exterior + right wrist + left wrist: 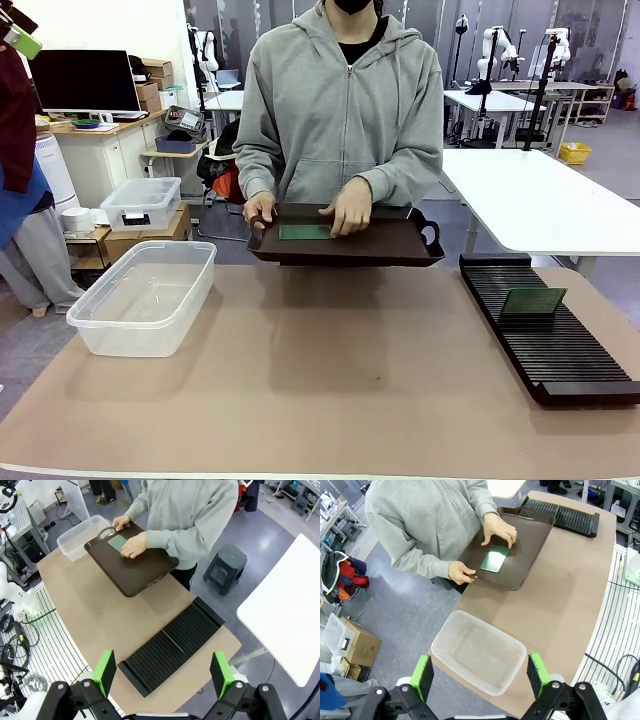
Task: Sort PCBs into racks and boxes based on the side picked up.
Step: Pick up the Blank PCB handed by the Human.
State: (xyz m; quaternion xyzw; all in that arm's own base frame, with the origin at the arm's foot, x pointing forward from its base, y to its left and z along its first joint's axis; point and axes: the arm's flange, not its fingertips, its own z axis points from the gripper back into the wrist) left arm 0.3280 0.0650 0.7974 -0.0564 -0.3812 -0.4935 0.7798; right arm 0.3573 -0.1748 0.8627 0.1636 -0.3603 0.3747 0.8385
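The left hand (480,666) hangs high over the left edge of the surface (330,390), its green pads spread wide with nothing between them. The right hand (162,664) hangs the same way over the right edge, jaws wide apart and empty.

Below the left hand, a clear tub (128,338) sits at the left edge, toward the far-left corner, with nothing in it. In the left wrist view its rim (439,645) lies just beyond the pads.

Along the right edge runs the black rack (565,355), its slots crossing its top. One PCB (533,301) stands on edge in a slot in the rack's far half, leaning a little. From the right wrist camera above, the rack (150,667) shows this board as only a thin line (172,640).

At the middle of the far edge, a person in a grey hooded top holds a dark brown tray (395,247) with a handle cut into each end. One of the person's hands (260,210) grips the tray's end on the tub's side. The other (352,208) rests on the tray with its fingers on the end of the second PCB (303,232), which lies flat on the tray floor near the tub-side end. The tray is well apart from both the tub and the rack.
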